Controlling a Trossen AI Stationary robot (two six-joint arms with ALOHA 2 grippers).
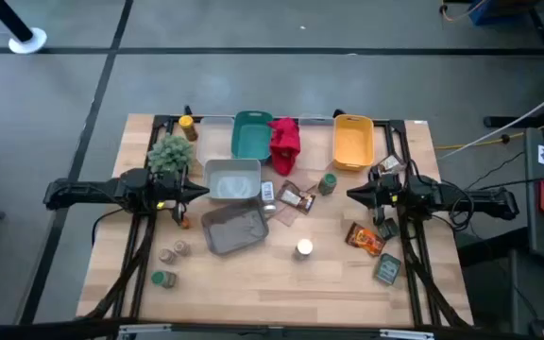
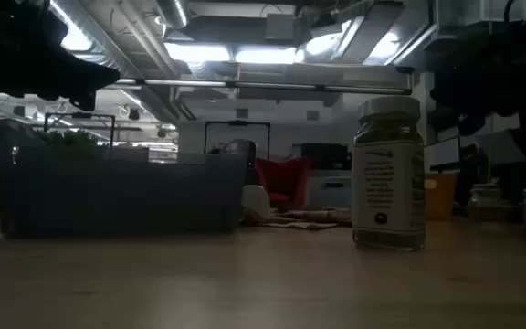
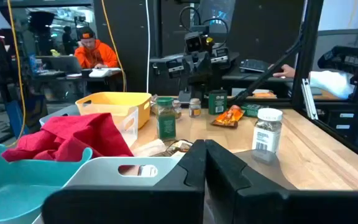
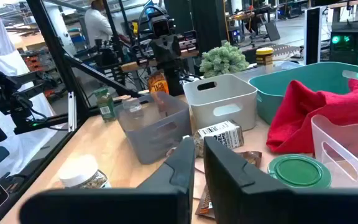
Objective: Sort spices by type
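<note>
High view shows me both arms level, left gripper (image 1: 199,191) pinched shut beside the smooth grey bin (image 1: 232,179), right gripper (image 1: 352,195) nearly closed, empty.

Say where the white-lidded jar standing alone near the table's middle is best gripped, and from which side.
The white-lidded jar stands upright, apart from the grey bin and the packets. Probably best to come straight down from above and close on its lid or the shoulder just below: the round body offers parallel sides any way round, and bare table surrounds it. The right gripper looks closer.
</note>
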